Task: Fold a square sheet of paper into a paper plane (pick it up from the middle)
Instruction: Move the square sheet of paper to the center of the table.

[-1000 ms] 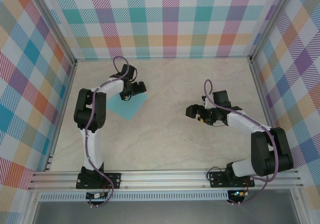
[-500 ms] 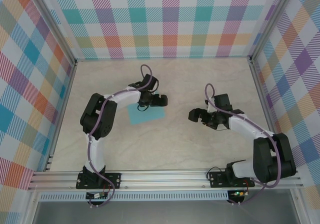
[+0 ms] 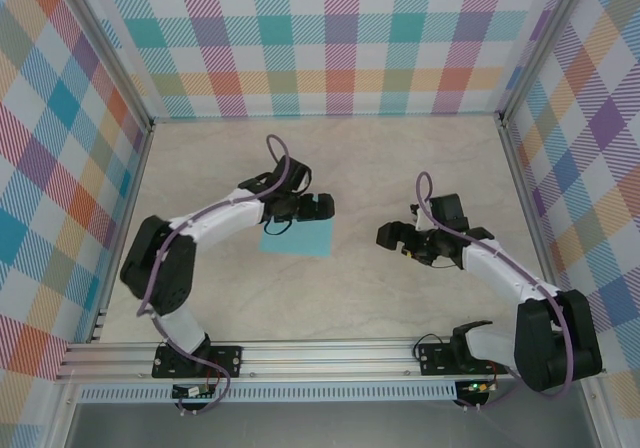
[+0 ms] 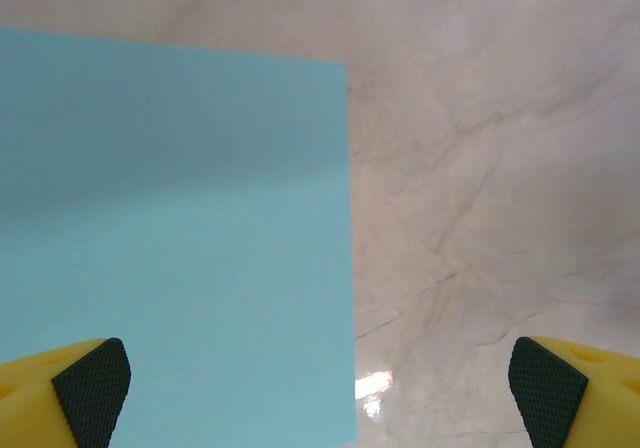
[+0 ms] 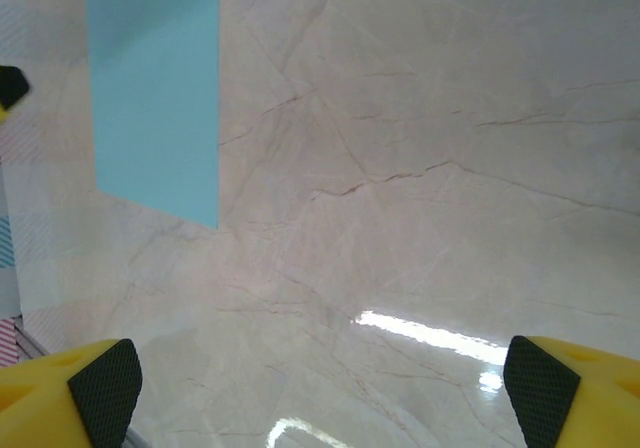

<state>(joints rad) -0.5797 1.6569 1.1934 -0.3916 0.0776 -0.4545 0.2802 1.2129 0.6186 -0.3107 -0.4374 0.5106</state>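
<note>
The square sheet of paper (image 3: 298,238) is turquoise and lies flat and unfolded on the marble table, left of centre. My left gripper (image 3: 306,208) hovers over its far edge, open, with nothing between the fingers. In the left wrist view the sheet (image 4: 170,238) covers the left half, its right edge running between the spread fingertips of the left gripper (image 4: 320,388). My right gripper (image 3: 392,234) stands open a little to the right of the sheet, apart from it. In the right wrist view the sheet (image 5: 155,88) lies far ahead at upper left of the right gripper (image 5: 322,386). The paper plane is out of view.
Plaid walls (image 3: 330,48) close the table on three sides. An aluminium rail (image 3: 330,353) with both arm bases runs along the near edge. Bare marble (image 3: 400,158) stretches between and behind the grippers.
The left arm has swung right and stretched out. The sheet now lies further right and nearer, turned from a diamond to nearly square-on. The right gripper has barely moved.
</note>
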